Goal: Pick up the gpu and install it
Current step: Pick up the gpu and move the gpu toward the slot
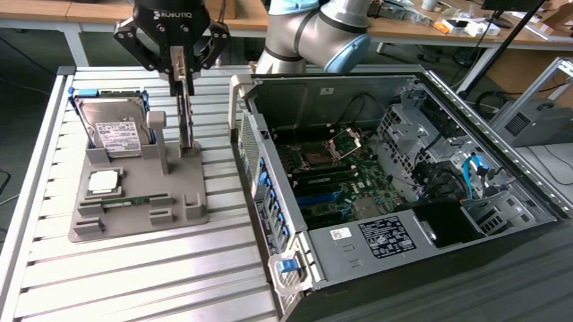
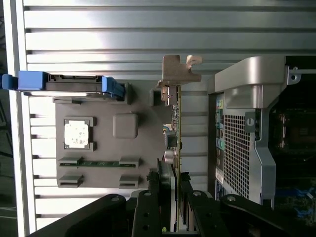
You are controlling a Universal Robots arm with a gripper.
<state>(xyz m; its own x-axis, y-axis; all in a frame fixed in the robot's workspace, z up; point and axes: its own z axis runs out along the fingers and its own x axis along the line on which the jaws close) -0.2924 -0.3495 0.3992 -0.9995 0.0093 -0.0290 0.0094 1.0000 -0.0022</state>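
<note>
The gpu (image 1: 185, 114) stands on edge as a thin green card, upright over the right side of the grey holder (image 1: 134, 218). My gripper (image 1: 182, 75) hangs straight above it, its fingers pressed on both faces of the card's upper edge. In the wrist view the gpu (image 2: 174, 128) runs edge-on from between my black fingers (image 2: 159, 197) to its silver bracket (image 2: 180, 69). The card's lower end sits at the holder's slot; I cannot tell whether it is clear of it.
On the holder are a hard drive with blue rails (image 1: 112, 127), a square processor (image 1: 103, 180) and a memory stick (image 1: 134, 200). The open computer case (image 1: 268, 194) lies at the exterior view's right, motherboard (image 1: 331, 174) exposed. Slatted metal table (image 1: 134, 282) underneath.
</note>
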